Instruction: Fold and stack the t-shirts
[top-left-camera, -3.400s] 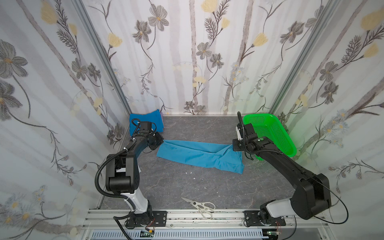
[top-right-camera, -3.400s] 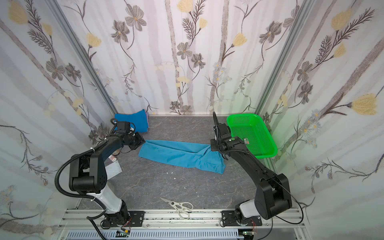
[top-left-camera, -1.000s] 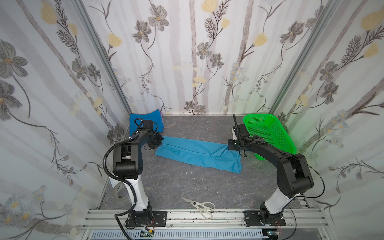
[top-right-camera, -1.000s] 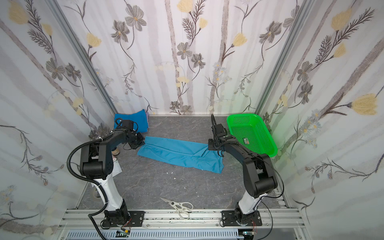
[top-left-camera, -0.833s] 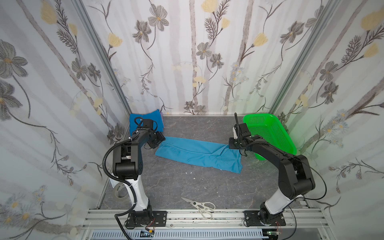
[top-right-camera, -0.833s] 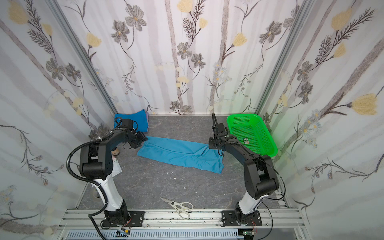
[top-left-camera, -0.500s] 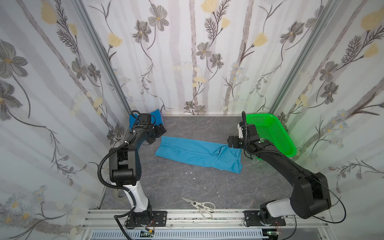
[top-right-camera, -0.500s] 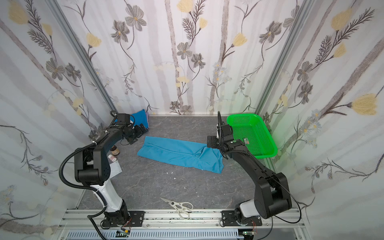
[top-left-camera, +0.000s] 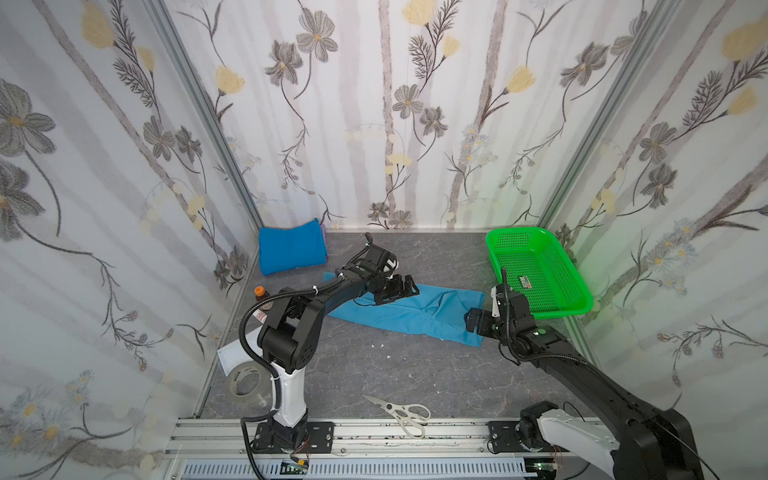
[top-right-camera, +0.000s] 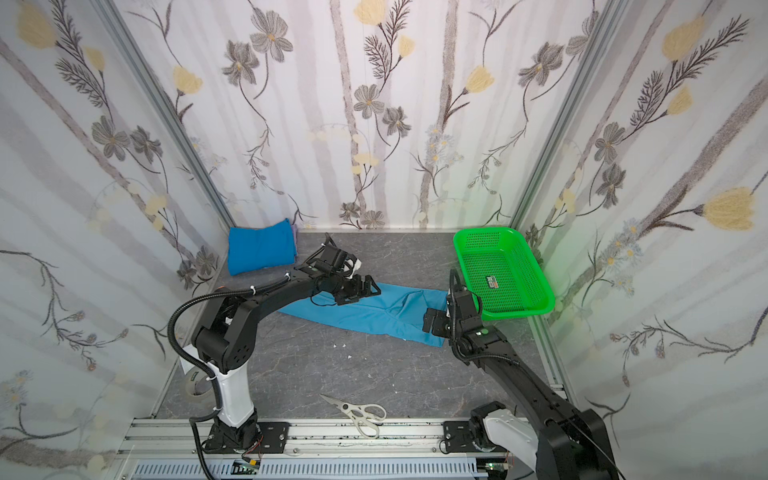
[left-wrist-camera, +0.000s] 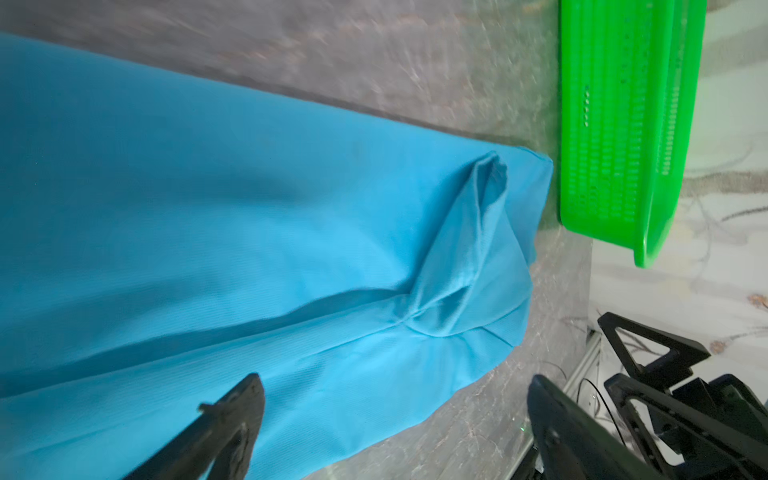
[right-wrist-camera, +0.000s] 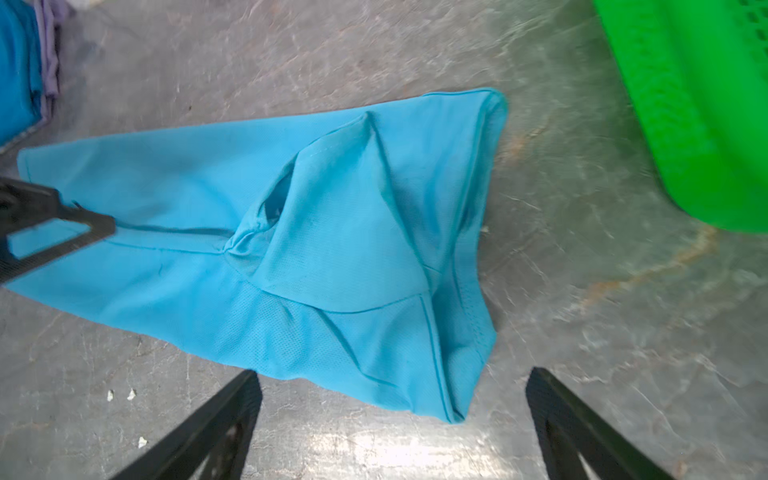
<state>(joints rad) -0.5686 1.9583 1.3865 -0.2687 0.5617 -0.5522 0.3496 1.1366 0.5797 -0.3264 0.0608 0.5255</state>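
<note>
1. Because it bears every other entry, the table (top-left-camera: 415, 374) heads the list; grey marbled surface, filling the lower middle of both top views.
2. Light t-shirt (top-left-camera: 419, 316); sky-blue cloth, centre of frame; lies flat as a long narrow band slanting down toward the right, a sleeve pleat raised near its right end; judged part-folded lengthwise, its crosswise folds not yet made.
3. Basket (top-left-camera: 540, 270); green perforated plastic, right of centre against the side wall; just beside the band's right end, not touching it; holds only a small label.
4. Dark t-shirt (top-left-camera: 291, 247); saturated blue, left of centre at the back corner; folded into a neat rectangle, likely placed there as the base of the stack.
5. Left gripper (top-left-camera: 401, 289); moving right above the band's middle, jaws spread wide, nothing between them; probably heading for the raised pleat near the right end.
6. Right gripper (top-left-camera: 473, 322); at the band's lower right corner, jaws likewise wide apart and empty; the wrist view shows cloth ahead of the fingertips, not between them.
7. Scissors (top-left-camera: 399, 411); bottom centre, near the rail; well apart from the cloth, no part in the task.
8. Tape roll (top-left-camera: 245, 380); lower left, beside the left arm's base; idle.
</note>
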